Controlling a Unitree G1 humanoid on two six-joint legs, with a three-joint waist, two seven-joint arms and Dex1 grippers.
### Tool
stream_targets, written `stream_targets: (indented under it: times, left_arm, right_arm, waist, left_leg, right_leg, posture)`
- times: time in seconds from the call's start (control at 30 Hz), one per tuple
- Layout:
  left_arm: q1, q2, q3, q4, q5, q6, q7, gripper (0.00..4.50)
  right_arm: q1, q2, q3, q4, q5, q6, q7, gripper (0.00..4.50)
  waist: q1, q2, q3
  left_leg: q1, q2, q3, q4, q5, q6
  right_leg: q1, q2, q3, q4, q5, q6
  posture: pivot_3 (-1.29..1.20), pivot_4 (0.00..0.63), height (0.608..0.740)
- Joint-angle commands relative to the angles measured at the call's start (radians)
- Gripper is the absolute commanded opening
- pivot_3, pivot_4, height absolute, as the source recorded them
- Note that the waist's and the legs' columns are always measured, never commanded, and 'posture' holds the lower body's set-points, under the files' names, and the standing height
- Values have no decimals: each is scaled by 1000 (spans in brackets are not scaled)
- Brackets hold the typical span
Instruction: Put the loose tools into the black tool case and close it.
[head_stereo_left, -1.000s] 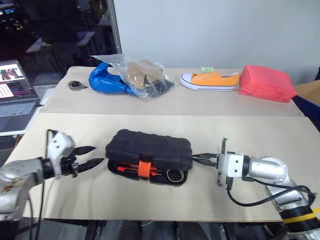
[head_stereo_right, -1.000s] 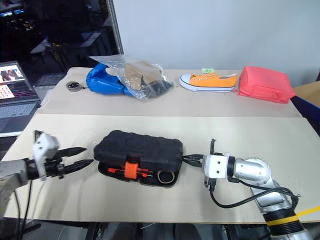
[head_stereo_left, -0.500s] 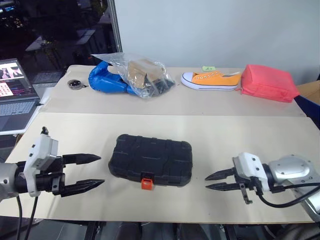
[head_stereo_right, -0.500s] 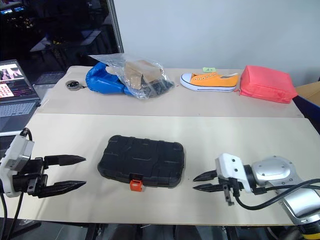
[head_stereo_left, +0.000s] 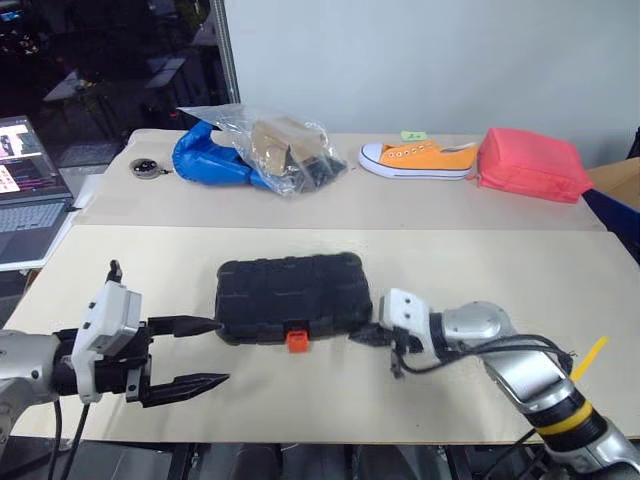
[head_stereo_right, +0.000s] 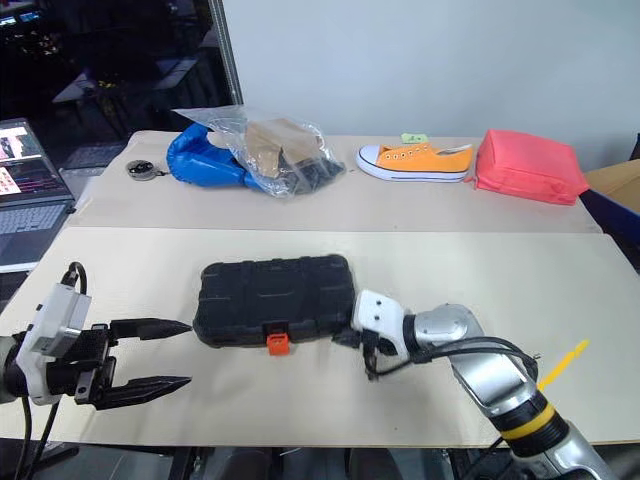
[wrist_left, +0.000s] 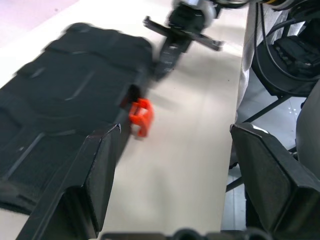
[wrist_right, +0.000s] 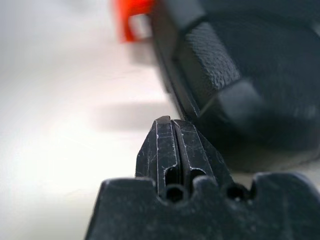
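I see the black tool case (head_stereo_left: 292, 297) lying closed on the desk (head_stereo_left: 480, 260), its orange latch (head_stereo_left: 296, 340) on the near edge. My left pincer (head_stereo_left: 195, 353) is spread wide and empty, hovering just left of the case, its upper finger close to the case's left end. My right pincer (head_stereo_left: 362, 336) is clenched on nothing, its tip at the case's near right corner; I cannot tell whether it touches. Well behind the case lie a blue boxing glove partly under a clear plastic bag (head_stereo_left: 285, 150), an orange shoe (head_stereo_left: 420, 160) and a red pouch (head_stereo_left: 530, 166).
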Motion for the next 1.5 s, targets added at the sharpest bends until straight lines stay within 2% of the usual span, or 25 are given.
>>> stream_targets:
  times: [0.03,0.13,0.23,0.27,0.33,0.4,0.5,0.63,0.67,0.7,1.17,1.27,1.33,1.43,1.5]
  left_arm:
    - [-55,-7,-59,4,36,-35,42,3763]
    - [-140,-22,-147,21,57,-22,110,3763]
    - [-242,-30,-264,62,123,-28,150,3763]
    - [-290,-35,-312,96,157,-31,165,3763]
    - [-353,-47,-377,151,212,-59,176,3763]
    - [-397,-63,-426,198,239,-64,175,3763]
    - [-431,-90,-481,253,264,-86,148,3763]
    - [-441,-96,-521,310,291,-133,93,3763]
    - [-442,-96,-528,325,296,-143,81,3763]
    - [-445,-97,-535,342,303,-151,73,3763]
    - [-431,-118,-539,374,337,-179,99,3763]
    - [-412,-113,-534,362,335,-181,101,3763]
    - [-407,-112,-532,359,335,-181,104,3763]
    - [-406,-115,-530,359,336,-179,109,3763]
    - [-407,-116,-529,362,337,-179,112,3763]
  right_arm:
    - [-94,108,-71,105,-52,32,-184,100]
    - [-158,198,-75,260,-82,-32,-261,100]
    - [-162,205,-100,272,-36,-8,-207,100]
    - [-139,187,-113,218,-4,23,-172,611]
    - [-105,162,-126,137,34,51,-132,943]
    - [-74,159,-128,34,98,126,-109,1763]
    - [-51,175,-95,-72,135,214,-121,2741]
    - [-44,206,-37,-102,124,290,-162,4194]
    - [-47,224,-33,-102,125,311,-183,4445]
    - [-50,239,-25,-100,118,322,-202,4480]
    - [-37,381,-3,-116,89,420,-401,4480]
    - [-30,393,-2,-123,94,427,-417,3814]
    - [-26,398,1,-125,96,430,-422,3220]
    - [-24,399,5,-125,93,428,-431,1994]
    - [-25,402,6,-121,90,425,-439,1377]
  waist:
    - [-1,0,0]
    - [-2,0,0]
    - [0,0,0]
    - [1,0,0]
    - [10,0,0]
    - [11,0,0]
    - [-2,0,0]
    - [-5,0,0]
    - [-3,0,0]
    - [-1,0,0]
    - [-1,1,0]
    - [-3,1,0]
    - [-3,1,0]
    - [-2,1,0]
    - [-3,1,0]
  left_leg:
    - [0,0,0,0,0,0]
    - [0,0,-1,0,0,0]
    - [0,-1,-2,0,0,0]
    - [-2,-1,-2,-1,0,0]
    - [-5,-2,-2,-1,0,0]
    - [-10,-2,-3,-2,0,0]
    - [-15,-2,-4,-2,-1,1]
    - [-15,-1,-5,-2,-1,1]
    - [-14,-2,-5,-2,-1,1]
    - [-14,-2,-6,-1,-1,1]
    - [-13,-2,-6,1,0,1]
    - [-12,-2,-6,1,0,1]
    - [-12,-2,-6,1,0,1]
    - [-12,-2,-6,0,0,1]
    - [-12,-2,-6,0,0,1]
  right_leg:
    - [0,0,0,0,0,0]
    - [-1,2,1,1,0,0]
    - [-2,2,1,1,1,0]
    - [-3,2,1,1,2,-3]
    - [-5,1,0,0,2,-3]
    - [-10,1,-1,1,2,-2]
    - [-14,2,-1,1,2,-3]
    - [-14,2,-1,1,2,-3]
    - [-14,2,-2,1,2,-3]
    - [-14,2,-2,2,2,-3]
    - [-11,3,-2,2,3,-2]
    - [-11,3,-2,2,3,-2]
    - [-11,3,-2,2,2,-2]
    - [-11,3,-2,2,2,-2]
    - [-11,3,-2,2,2,-2]
  posture:
    - [0,150,740]
    - [0,150,740]
    - [0,150,740]
    - [0,150,740]
    - [0,150,740]
    - [0,150,740]
    - [0,150,740]
    - [0,150,740]
    - [0,150,740]
    - [0,150,740]
    - [0,150,740]
    - [0,150,740]
    - [0,150,740]
    - [0,150,740]
    - [0,150,740]
